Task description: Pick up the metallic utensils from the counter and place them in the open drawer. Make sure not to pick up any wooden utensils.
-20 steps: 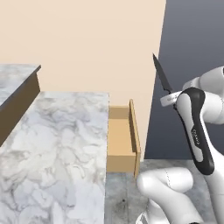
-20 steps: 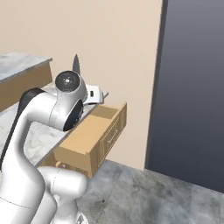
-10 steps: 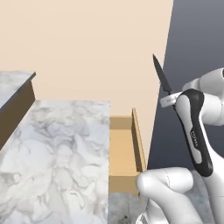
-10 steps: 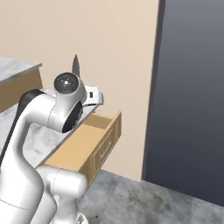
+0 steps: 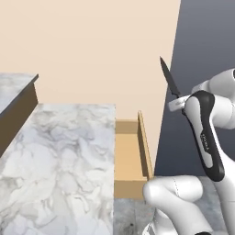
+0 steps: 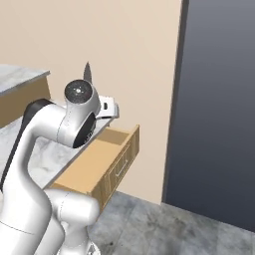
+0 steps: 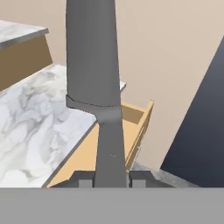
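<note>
Marble tabltop (image 5: 59, 156) runs along a beige wall, with the open drawer (image 5: 129, 158) jutting from its end at about 3 o'clock of the slab. The claw (image 7: 111, 178) is clenched on the knife (image 5: 169, 78) by its handle, blade pointing up, held high and off to the drawer's 2 o'clock. Letting go from here would likely drop it past the drawer's front panel onto the floor, because the blade is not yet over the box.

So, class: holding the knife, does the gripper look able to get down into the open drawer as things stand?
Probably yes. The gripper holds the knife up, and the open drawer lies below with nothing seen across its top.
</note>
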Motion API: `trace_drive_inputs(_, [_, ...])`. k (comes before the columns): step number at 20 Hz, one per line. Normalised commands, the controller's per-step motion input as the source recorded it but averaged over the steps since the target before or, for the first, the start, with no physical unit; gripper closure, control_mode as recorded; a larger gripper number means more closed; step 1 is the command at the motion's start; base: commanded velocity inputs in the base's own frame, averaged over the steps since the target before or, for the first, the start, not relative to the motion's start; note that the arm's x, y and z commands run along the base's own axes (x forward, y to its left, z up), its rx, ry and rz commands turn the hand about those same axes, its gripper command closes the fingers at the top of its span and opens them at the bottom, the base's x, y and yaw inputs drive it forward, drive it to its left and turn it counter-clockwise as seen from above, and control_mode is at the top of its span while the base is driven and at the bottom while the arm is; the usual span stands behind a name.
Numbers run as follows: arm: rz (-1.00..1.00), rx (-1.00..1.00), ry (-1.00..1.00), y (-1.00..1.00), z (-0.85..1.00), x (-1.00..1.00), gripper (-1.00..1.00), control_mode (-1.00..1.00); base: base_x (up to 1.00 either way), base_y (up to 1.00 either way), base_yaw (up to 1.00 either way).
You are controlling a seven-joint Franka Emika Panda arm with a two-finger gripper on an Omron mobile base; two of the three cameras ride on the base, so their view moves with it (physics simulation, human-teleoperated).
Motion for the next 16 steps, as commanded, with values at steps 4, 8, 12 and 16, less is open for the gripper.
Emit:
trace_drive_inputs(4, [0.0, 0.0, 0.0, 0.0, 0.0, 0.0, 1.0, 1.0, -0.56, 0.07, 0.0])
trace_drive_inputs(8, [0.0, 0.0, 0.0, 0.0, 0.0, 0.0, 1.0, 1.0, 0.02, 0.06, -0.01])
trace_drive_inputs(12, [0.0, 0.0, 0.0, 0.0, 0.0, 0.0, 1.0, 1.0, 0.11, 0.18, 0.0])
trace_drive_inputs(16, [0.0, 0.0, 0.0, 0.0, 0.0, 0.0, 1.0, 1.0, 0.0, 0.13, 0.0])
